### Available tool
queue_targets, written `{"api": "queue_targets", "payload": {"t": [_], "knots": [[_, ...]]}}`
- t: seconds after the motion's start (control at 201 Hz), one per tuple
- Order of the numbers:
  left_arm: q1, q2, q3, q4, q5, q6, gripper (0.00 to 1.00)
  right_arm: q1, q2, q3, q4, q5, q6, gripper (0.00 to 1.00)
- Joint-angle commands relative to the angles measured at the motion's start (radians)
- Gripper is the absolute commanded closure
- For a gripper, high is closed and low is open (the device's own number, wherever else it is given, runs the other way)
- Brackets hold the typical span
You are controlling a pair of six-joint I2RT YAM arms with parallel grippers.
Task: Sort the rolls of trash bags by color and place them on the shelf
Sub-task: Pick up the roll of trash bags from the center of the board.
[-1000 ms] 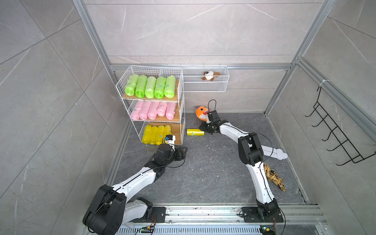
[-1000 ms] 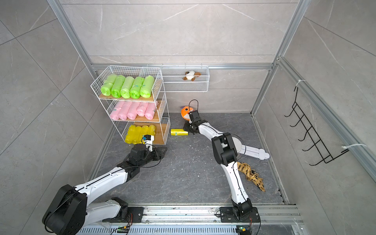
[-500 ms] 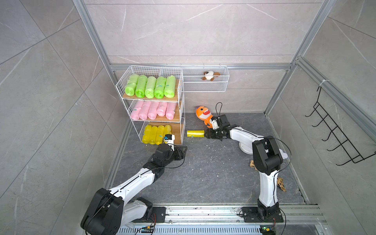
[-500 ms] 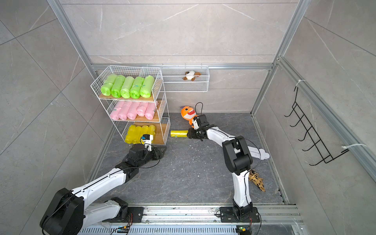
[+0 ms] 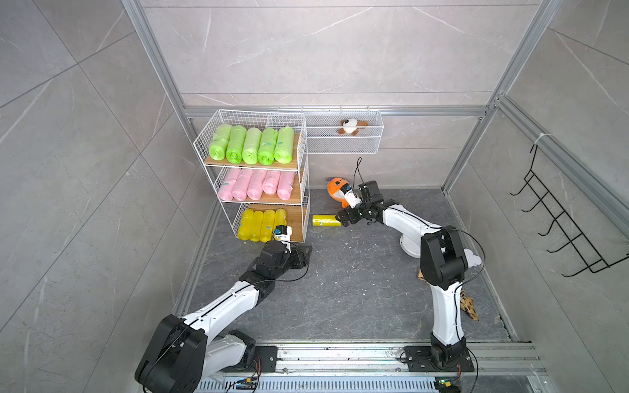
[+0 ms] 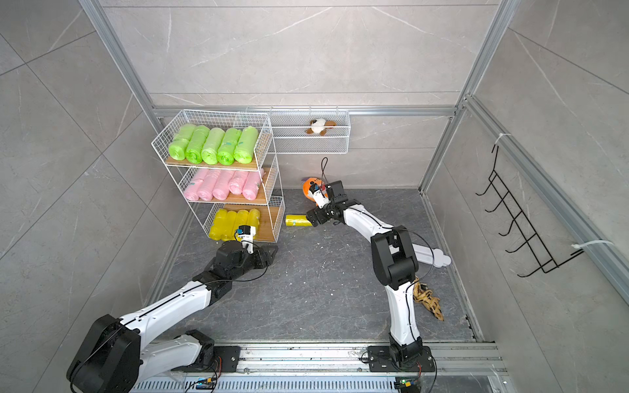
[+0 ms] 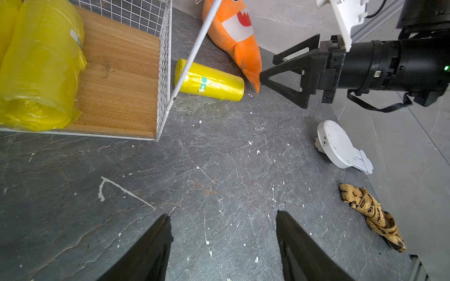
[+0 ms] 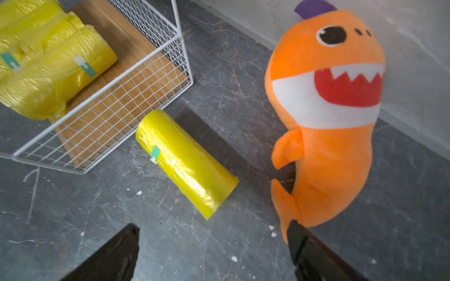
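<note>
**One yellow roll loose on the surface, just ahead of my open right end effector**

From my remote seat, I see the loose yellow roll (image 5: 326,220) lying on its side on the dark grey surface (image 5: 340,289). It lies just outside the wire side of the shelf (image 5: 252,118), level with the bottom tier. One end points at the shelf and the other points at my right end effector (image 5: 342,219).

In the right wrist view the two black fingers (image 8: 314,253) stand wide apart with nothing between them. The roll's nearer end sits just ahead of the gap, close but not inside it. The orange plush shark (image 8: 326,121) leans on the wall beside the roll. Its tail tip meets the edge of one finger in that view, and I cannot tell whether they touch.

My left end effector (image 7: 222,215) is also open and empty. It hovers low over bare surface near the front corner of the bottom tier, well apart from the loose roll.

On the shelf, the green rolls (image 5: 252,145) fill the top tier and the pink rolls (image 5: 257,183) the middle. Four yellow rolls (image 5: 260,224) lie on the bottom board, with bare wood beside them.
</note>
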Motion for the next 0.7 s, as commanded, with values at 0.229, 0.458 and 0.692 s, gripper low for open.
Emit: {"api": "queue_targets", "payload": {"t": [0.229, 0.458, 0.692], "knots": [[-0.002, 0.002, 0.063, -0.046, -0.019, 0.043, 0.29, 0.020, 0.176, 0.208, -0.183, -0.017, -0.359, 0.02], [-0.003, 0.015, 0.075, -0.054, -0.024, 0.051, 0.29, 0.049, 0.273, 0.302, -0.265, -0.023, -0.463, 0.06], [-0.003, 0.000, 0.067, -0.064, -0.030, 0.053, 0.29, 0.064, 0.380, 0.463, -0.397, -0.029, -0.523, 0.19]]}}
